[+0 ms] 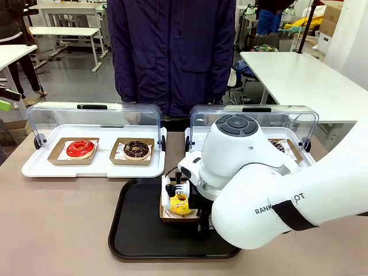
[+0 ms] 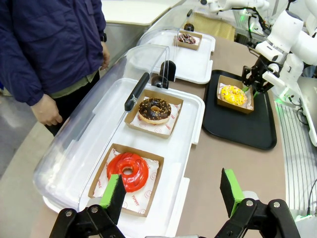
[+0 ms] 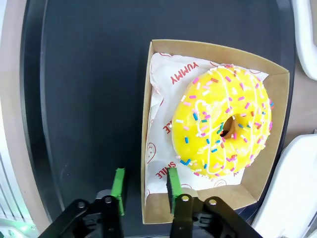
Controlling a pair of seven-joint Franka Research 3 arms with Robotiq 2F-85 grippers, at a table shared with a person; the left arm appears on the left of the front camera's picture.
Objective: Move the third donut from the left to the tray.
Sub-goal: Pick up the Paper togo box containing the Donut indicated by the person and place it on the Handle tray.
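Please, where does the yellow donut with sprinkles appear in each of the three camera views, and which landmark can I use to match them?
Front view: the yellow donut sits low in the middle, in its cardboard holder, partly behind the right gripper.
Left wrist view: upper right, beside that gripper.
Right wrist view: right of centre, large, one finger inside the holder's wall.
Shared landmark: the black tray under the holder.

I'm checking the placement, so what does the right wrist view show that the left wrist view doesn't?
Right wrist view alone: the right gripper straddling the holder wall, one finger inside, one outside, and red print on the liner paper. Left wrist view alone: the red-iced donut, a chocolate donut, the person's hand. Both: the yellow donut on the black tray.
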